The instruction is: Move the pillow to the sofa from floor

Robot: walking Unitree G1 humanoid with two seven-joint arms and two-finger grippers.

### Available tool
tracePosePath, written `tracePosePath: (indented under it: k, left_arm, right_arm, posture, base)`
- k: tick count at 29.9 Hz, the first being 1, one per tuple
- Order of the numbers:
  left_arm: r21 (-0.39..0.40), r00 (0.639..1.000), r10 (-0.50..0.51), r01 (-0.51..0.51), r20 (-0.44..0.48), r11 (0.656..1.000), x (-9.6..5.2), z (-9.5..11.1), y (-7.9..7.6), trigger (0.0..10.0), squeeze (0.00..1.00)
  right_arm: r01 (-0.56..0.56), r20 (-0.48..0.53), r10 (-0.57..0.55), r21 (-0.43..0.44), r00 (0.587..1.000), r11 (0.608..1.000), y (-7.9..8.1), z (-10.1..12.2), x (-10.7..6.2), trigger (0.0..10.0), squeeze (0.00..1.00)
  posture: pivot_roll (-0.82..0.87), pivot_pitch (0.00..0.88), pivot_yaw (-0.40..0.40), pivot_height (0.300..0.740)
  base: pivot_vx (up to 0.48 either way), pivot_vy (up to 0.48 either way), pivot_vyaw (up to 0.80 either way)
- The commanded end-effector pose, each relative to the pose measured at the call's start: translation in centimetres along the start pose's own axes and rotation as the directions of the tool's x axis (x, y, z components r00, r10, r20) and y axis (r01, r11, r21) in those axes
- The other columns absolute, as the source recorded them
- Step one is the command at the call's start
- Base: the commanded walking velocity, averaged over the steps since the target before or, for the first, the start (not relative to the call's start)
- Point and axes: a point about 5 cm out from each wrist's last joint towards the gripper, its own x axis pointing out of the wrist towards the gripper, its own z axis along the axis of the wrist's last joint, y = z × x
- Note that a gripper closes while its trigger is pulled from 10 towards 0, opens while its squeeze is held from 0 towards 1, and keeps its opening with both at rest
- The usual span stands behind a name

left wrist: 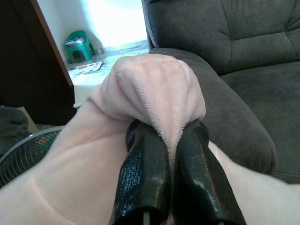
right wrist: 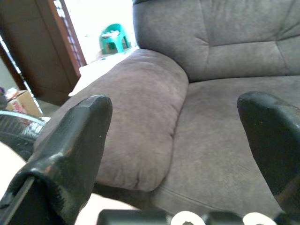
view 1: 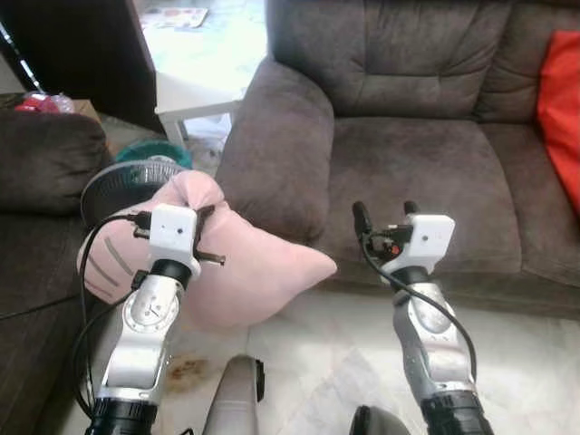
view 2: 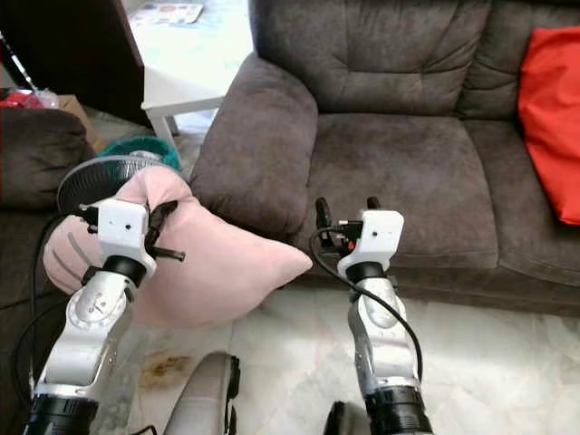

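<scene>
At lower left, the left gripper point(left wrist: 164, 140) had its jaws clenched on the pink pillow point(view 1: 245, 263); the right gripper point(view 1: 385, 213), at centre before the sofa point(view 1: 408, 154), had its jaws released.

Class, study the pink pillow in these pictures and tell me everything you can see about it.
The pillow is pale pink, soft and plush, its fabric fleecy in the left wrist view. It is lifted in front of the sofa, beside its armrest, with one pointed corner toward the seat. The left gripper pinches a bunched fold at its top, the black fingers closed on the fabric so it puckers above them. Grey curved marks show on its left side. A fan stands behind it.
</scene>
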Motion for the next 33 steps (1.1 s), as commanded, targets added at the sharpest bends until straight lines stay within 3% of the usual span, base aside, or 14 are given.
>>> tracePosePath:
  k: [1,8,23,33]
  left_arm:
    - [0.016,0.992,0.013,-0.015,0.124,1.0,0.42,2.57,0.33,10.0,0.0]
    - [0.016,0.992,0.017,-0.019,0.123,1.0,0.49,2.57,0.35,10.0,0.0]
    - [0.012,0.993,0.005,-0.006,0.115,1.0,0.47,2.5,0.22,10.0,0.0]
    - [0.01,0.994,-0.005,0.004,0.109,1.0,0.5,2.43,0.14,10.0,0.0]
  right_arm:
    - [-0.009,0.007,0.009,-0.004,1.0,1.0,0.23,0.18,0.27,10.0,0.0]
    - [-0.015,0.009,0.015,-0.005,1.0,1.0,0.34,0.24,0.46,10.0,0.0]
    - [-0.017,0.006,0.017,-0.008,1.0,1.0,0.4,0.08,0.47,10.0,0.0]
    - [-0.021,0.005,0.021,0.001,1.0,1.0,0.45,0.09,0.62,10.0,0.0]
  posture:
    - [0.24,0.058,0.02,0.637]
    - [0.24,0.06,0.016,0.655]
    - [0.25,0.07,0.017,0.74]
    - [0.25,0.074,0.016,0.74]
  base:
    - [0.0,0.0,0.0]
    - [0.0,0.0,0.0]
    - [0.0,0.0,0.0]
    - [0.0,0.0,0.0]
